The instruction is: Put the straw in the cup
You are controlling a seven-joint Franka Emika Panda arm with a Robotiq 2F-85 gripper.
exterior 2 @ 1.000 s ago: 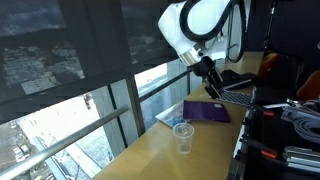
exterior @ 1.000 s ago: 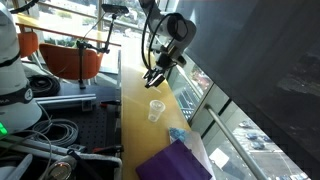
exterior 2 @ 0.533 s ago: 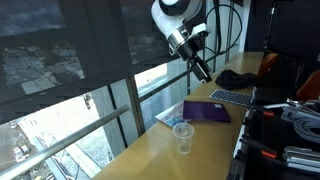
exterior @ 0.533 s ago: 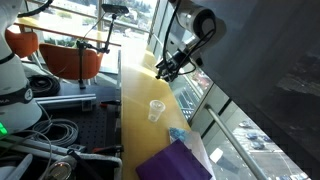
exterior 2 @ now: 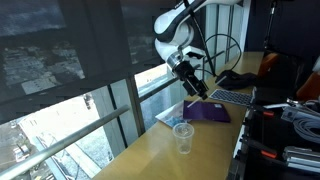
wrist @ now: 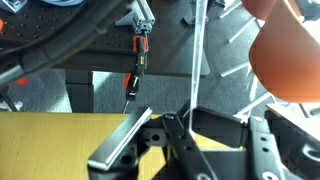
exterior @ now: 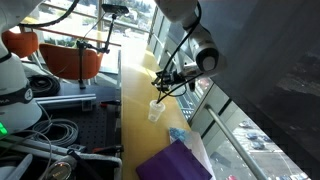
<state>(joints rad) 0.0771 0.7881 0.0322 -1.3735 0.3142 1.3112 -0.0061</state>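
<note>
A clear plastic cup (exterior: 156, 110) stands upright on the wooden counter (exterior: 134, 95); it also shows in an exterior view (exterior 2: 183, 137). My gripper (exterior: 164, 80) hangs in the air above and slightly beyond the cup, tilted, and it shows in an exterior view (exterior 2: 194, 82) too. In the wrist view the gripper (wrist: 186, 126) is shut on a thin clear straw (wrist: 195, 60), which runs out from between the jaws toward the top of that view. The cup is out of the wrist view.
A purple folder (exterior: 175, 160) lies on the counter's near end, with a small blue item (exterior: 177, 133) beside it. A laptop (exterior 2: 232, 97) sits behind the folder. Window rails (exterior: 215, 105) run along the counter. An orange chair (wrist: 285, 50) stands on the floor.
The arm has swung and the gripper has tilted over, moving a little sideways at about the same height with the straw still held. The cup has not moved.
</note>
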